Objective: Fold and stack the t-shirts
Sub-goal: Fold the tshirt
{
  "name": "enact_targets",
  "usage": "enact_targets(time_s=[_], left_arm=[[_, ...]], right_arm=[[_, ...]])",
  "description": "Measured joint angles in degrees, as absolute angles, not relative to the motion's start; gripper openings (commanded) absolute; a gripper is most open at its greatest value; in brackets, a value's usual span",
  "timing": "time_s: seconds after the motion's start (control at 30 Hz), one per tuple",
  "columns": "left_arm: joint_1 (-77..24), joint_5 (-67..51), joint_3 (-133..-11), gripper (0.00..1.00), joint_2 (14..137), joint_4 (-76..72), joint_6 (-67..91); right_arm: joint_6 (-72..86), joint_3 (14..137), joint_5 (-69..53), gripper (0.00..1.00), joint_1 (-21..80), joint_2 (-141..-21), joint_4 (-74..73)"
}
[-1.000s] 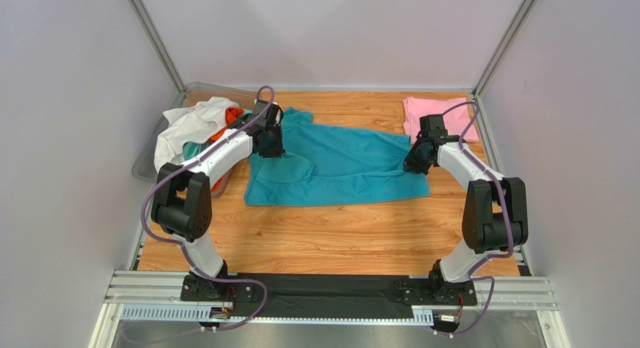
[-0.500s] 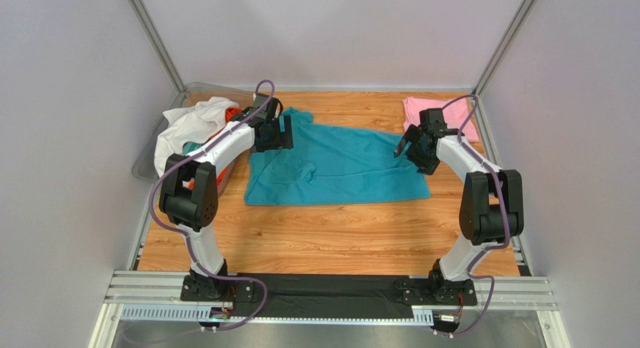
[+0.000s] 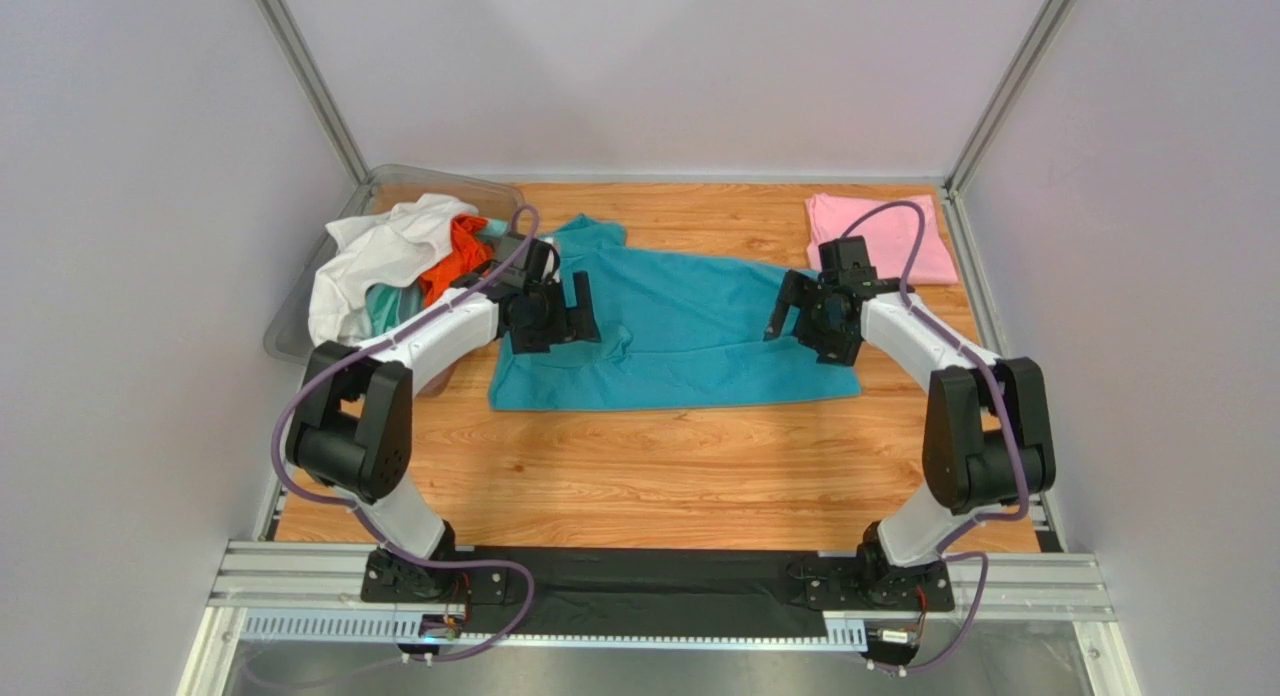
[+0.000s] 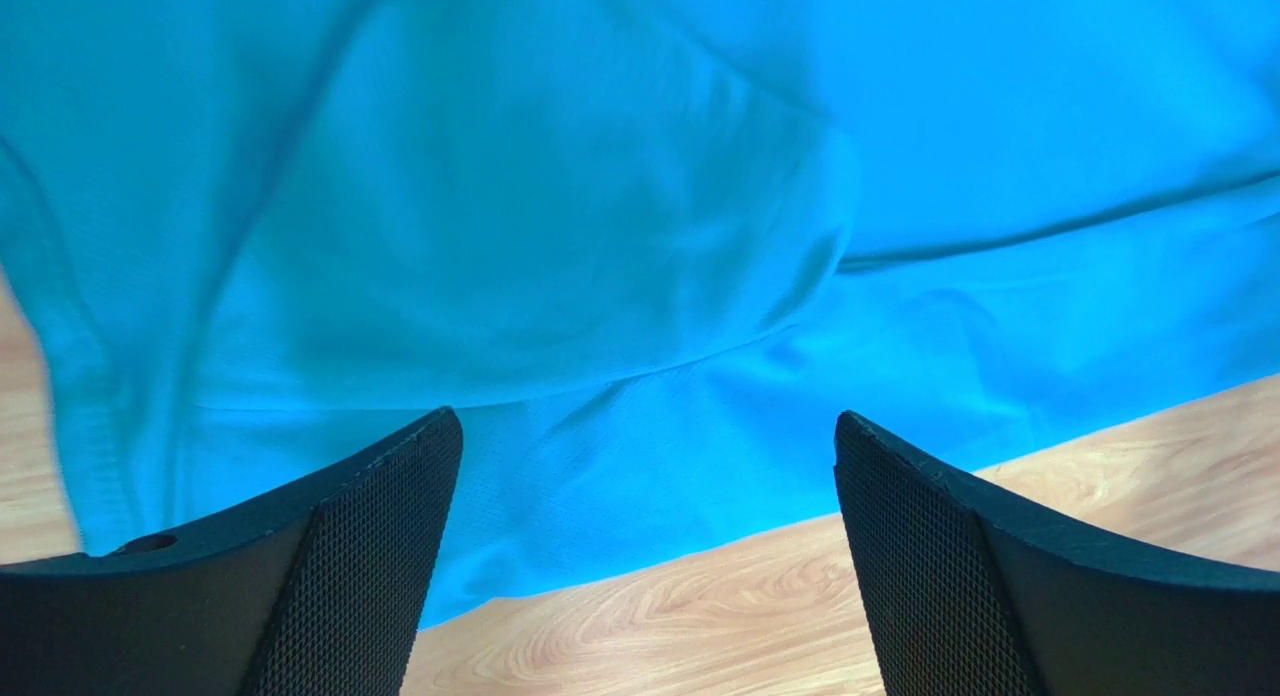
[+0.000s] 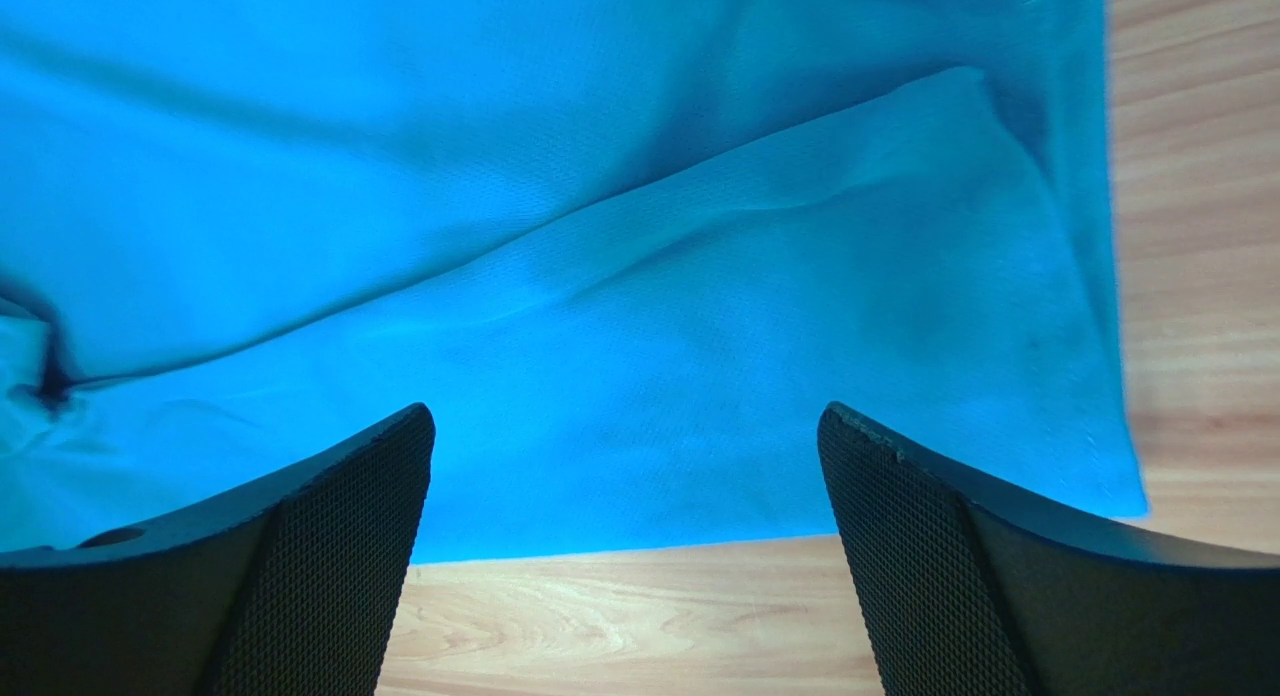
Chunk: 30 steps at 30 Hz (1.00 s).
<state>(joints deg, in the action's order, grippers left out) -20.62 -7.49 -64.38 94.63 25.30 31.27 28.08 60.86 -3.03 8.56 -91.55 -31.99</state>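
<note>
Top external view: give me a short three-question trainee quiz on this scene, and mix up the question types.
1. True or false: the left end effector and the right end effector are both clamped on the teal t-shirt.
2. Where does the pink t-shirt lie? A) at the table's far right corner; B) on the teal t-shirt; C) between the arm bases.
3. Fill in: the pile of white and orange shirts sits at the far ____ of the table.

Key: 1 false, both stand open above it; 2 A; 3 left.
</note>
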Motion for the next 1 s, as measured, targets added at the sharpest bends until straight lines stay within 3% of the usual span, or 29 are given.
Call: enact_targets(time_s=[0.2,0.37,0.73,1.0], left_arm=[[-20.75,-9.85,-61.73,1.00,98.72,24.29,32.40],[-20.75,-10.63,-55.46,1.00,95.68,21.47,33.50],[-22.94,-11.35,-32.36,1.00,69.30,24.18,38.17],[-24.62,-8.95,-32.73,1.00,54.06,36.21,39.57]], right_arm=[[26.83,57.80,-4.49,1.00,9.58,-96.62,-30.39],[26.65,52.40,-4.80,1.00,10.39,-92.53,-26.76],[31.90,34.72,-5.91,1.00,15.70,-69.78,-36.51],[33.65,38.57,-4.67,1.00,17.12,-58.61,-47.53]])
